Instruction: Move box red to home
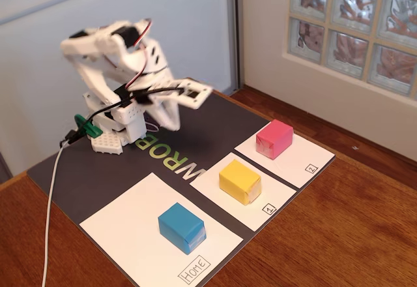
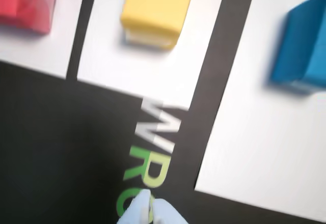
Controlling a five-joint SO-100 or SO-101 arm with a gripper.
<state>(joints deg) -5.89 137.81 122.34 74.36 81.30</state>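
Note:
The red box [image 1: 274,138] sits on the small white sheet labelled "2" at the right in the fixed view; it also shows in the wrist view [image 2: 26,2] at the top left. The home sheet [image 1: 159,235], the largest white sheet with the "Home" label, holds a blue box [image 1: 182,227]. My white gripper [image 1: 171,109] hangs raised above the black mat near the arm's base, far from the red box. In the wrist view my gripper [image 2: 152,202] shows at the bottom edge with its tips together and nothing between them.
A yellow box [image 1: 240,181] sits on the middle sheet labelled "1". The sheets lie on a black mat [image 1: 71,176] on a wooden table. A white cable [image 1: 51,222] runs down at the left. A wall and glass-block window stand behind.

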